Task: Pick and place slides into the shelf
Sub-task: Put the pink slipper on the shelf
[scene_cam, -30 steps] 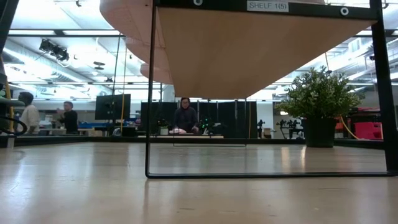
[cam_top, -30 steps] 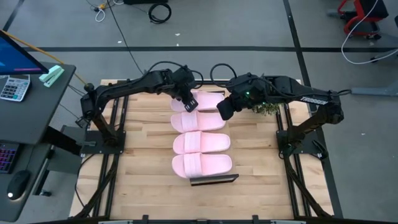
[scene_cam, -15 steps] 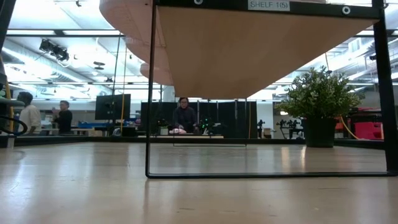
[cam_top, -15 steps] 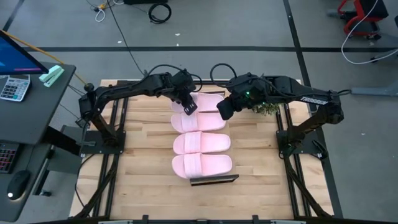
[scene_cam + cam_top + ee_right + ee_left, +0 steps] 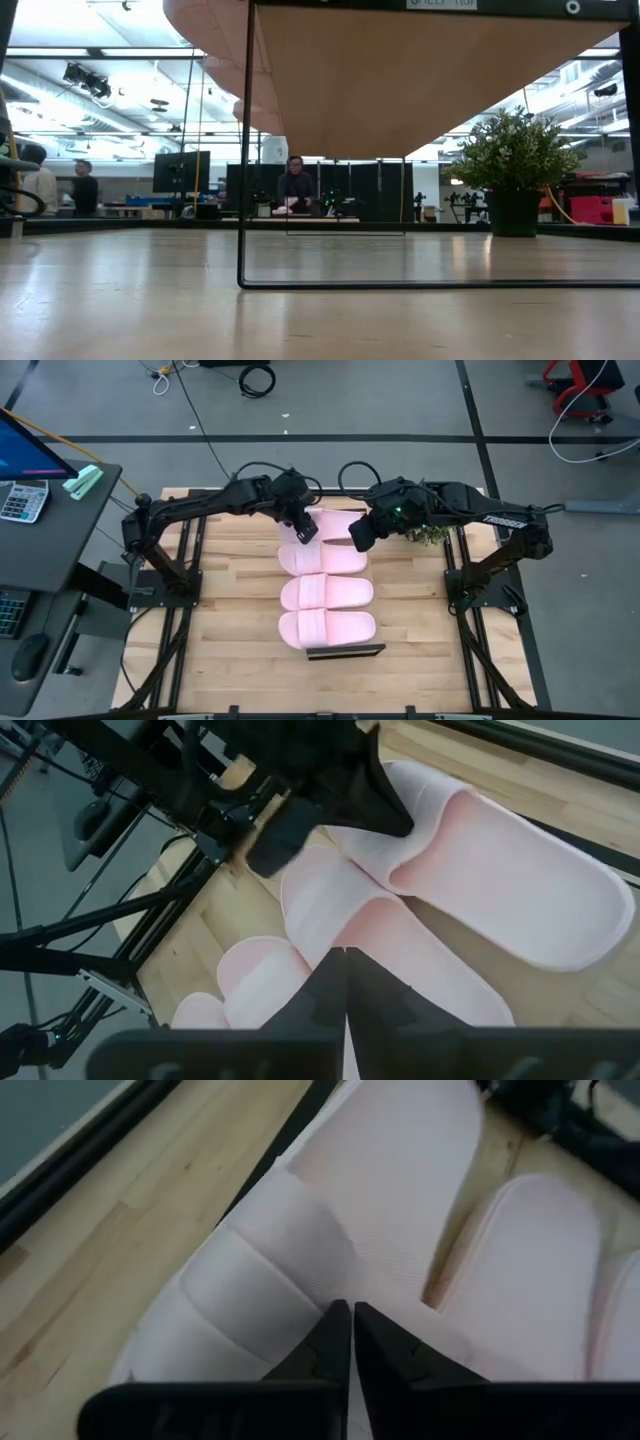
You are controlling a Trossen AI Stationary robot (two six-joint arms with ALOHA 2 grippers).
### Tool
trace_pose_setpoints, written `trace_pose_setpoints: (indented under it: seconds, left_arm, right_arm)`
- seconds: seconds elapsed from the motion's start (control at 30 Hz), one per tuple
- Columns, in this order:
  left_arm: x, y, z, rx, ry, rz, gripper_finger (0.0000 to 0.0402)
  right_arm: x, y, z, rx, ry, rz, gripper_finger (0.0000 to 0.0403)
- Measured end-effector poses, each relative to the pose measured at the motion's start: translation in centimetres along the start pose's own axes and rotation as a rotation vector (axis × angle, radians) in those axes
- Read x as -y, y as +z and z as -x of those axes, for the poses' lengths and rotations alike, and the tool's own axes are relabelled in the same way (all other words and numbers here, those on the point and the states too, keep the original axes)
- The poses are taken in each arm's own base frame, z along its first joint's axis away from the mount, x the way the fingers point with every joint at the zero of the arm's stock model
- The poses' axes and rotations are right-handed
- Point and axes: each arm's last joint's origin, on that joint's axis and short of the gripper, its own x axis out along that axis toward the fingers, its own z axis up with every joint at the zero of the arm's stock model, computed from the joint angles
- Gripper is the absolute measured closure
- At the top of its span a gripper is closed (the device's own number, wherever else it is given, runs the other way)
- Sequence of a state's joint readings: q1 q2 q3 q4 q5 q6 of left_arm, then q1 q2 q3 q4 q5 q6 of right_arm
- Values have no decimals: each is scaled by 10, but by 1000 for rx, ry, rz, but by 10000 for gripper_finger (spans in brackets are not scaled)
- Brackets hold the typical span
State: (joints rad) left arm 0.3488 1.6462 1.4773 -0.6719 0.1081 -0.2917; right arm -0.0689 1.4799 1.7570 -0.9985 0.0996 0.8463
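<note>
Four pale pink slides lie side by side in a row on the shelf (image 5: pixel 345 651), soles down: the far slide (image 5: pixel 335 520), the second slide (image 5: pixel 322 558), a third (image 5: pixel 327 592) and the nearest (image 5: pixel 327 627). From table height, the shelf's panel (image 5: pixel 400 80) fills the top of the low view, on thin black legs. My left gripper (image 5: pixel 303 530) is shut over the far slide's strap end. My right gripper (image 5: pixel 360 535) is shut above the gap between the far and second slides, at their other end. My left gripper (image 5: pixel 350 1312) is shut, and its tips come slanting down from above onto the far slide at the edge of its strap (image 5: pixel 300 1280), where the strap meets the footbed. The slide lies flat on the shelf. My right gripper (image 5: pixel 345 955) is shut near the far slide's right end; I cannot tell whether it touches.
A small potted plant (image 5: pixel 428 535) stands near the table's right far corner, just behind my right arm, and also shows in the low view (image 5: pixel 515 150). Bare plank tabletop (image 5: pixel 230 600) lies left and right of the shelf. People stand in the room beyond.
The shelf and its slides have shifted slightly toward the table's right and near edges. In the low view its black frame has moved right and its top rail has risen partly out of the picture. Both grippers stay shut.
</note>
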Motion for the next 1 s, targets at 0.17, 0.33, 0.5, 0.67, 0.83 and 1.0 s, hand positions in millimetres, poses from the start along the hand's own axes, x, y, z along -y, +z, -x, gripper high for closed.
trace_pose_setpoints:
  seconds: [0.17,0.33,0.5,0.67,0.83,1.0]
  left_arm:
    - [2,2,12,32,-10,9,363]
    - [4,4,25,81,-17,6,369]
    - [4,13,40,220,98,-31,380]
    - [3,20,46,298,139,-139,391]
    - [-4,16,29,217,213,-205,397]
    - [-8,11,10,135,235,-210,395]
  right_arm:
    - [0,0,0,1,-1,1,380]
    - [1,1,0,12,-11,2,375]
    - [1,1,0,20,-18,1,373]
    - [1,1,0,20,-18,1,373]
    - [0,1,0,23,-17,-6,373]
    - [0,1,0,25,-16,-16,373]
